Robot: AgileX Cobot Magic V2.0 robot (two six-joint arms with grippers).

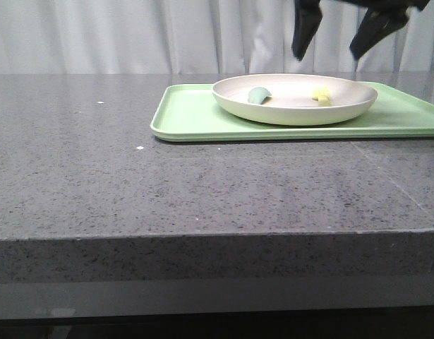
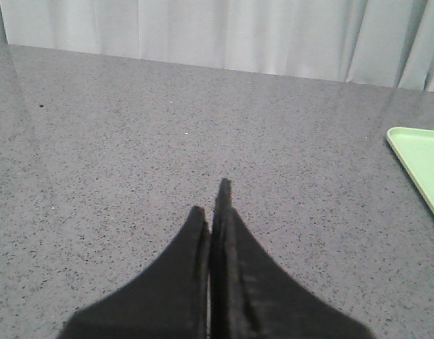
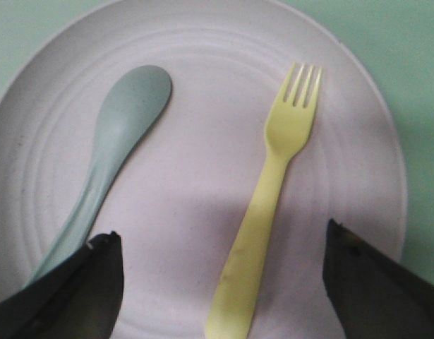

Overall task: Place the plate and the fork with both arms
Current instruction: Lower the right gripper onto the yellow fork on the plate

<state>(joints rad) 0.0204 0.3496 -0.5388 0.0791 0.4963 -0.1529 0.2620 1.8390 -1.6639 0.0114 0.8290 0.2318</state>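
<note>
The cream plate [image 1: 294, 106] [image 3: 202, 176] sits on a light-green tray [image 1: 195, 116] at the back right of the table. In it lie the pale-yellow fork [image 1: 321, 95] [image 3: 269, 191] and a muted-green spoon [image 1: 259, 95] [image 3: 111, 155]. My right gripper [image 1: 335, 46] [image 3: 224, 244] hangs open above the plate, its fingers [image 3: 82, 282] straddling the fork's handle without touching it. My left gripper [image 2: 211, 201] is shut on nothing, high over bare stone to the left of the tray; it does not show in the front view.
The grey speckled stone table [image 1: 132, 176] stretches left and forward of the tray. The tray's corner [image 2: 421, 159] shows in the left wrist view. A white curtain [image 1: 132, 35] hangs behind the table.
</note>
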